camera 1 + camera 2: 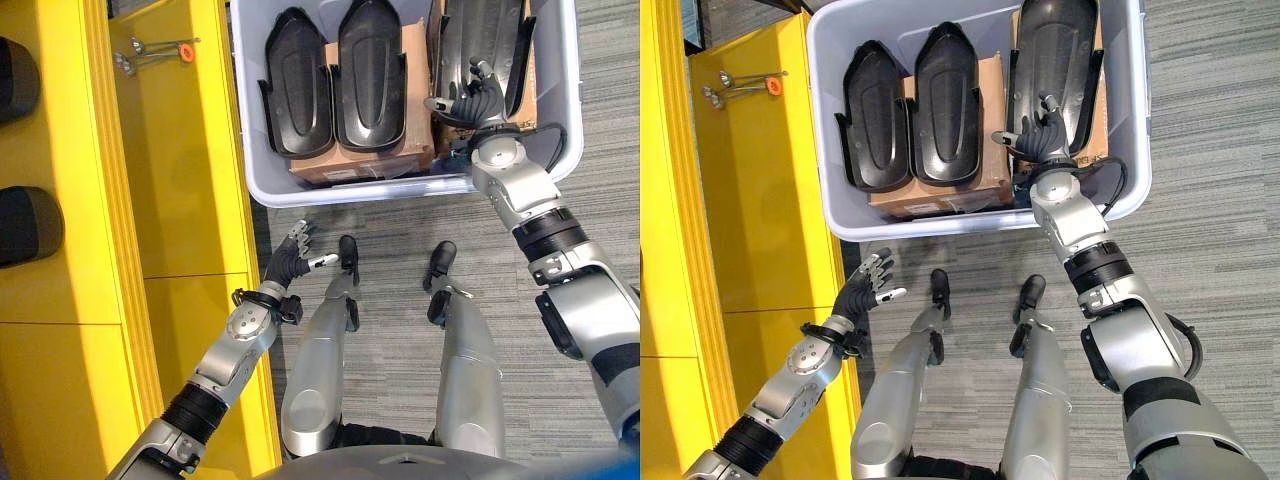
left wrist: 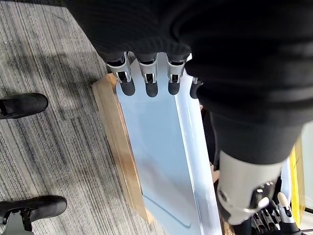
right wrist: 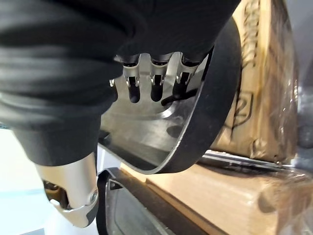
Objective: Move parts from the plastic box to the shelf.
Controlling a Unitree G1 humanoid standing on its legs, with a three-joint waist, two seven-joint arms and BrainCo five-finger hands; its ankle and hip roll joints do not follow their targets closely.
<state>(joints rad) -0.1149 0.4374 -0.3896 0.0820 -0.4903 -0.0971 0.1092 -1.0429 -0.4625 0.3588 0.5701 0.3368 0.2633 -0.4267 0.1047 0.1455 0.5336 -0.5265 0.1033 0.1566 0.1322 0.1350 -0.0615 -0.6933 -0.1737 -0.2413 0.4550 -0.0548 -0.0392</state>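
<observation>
Shelf (image 1: 170, 160) sits far left, yellow; left hand (image 1: 865, 290) hovers beside it, fingers spread, empty. Three black parts lie in the box (image 1: 830, 215) on cardboard. Right hand (image 1: 1040, 135) reaches the rightmost part (image 1: 1055, 50), fingers extended, nothing clamped. Stiff, smooth, probably light: grip the rim.

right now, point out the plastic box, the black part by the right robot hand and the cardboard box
plastic box (image 1: 830, 215), right eye view, near left corner of rim
black part (image 1: 1055, 40), right eye view, upper middle of shell
cardboard box (image 1: 940, 200), right eye view, front face
</observation>
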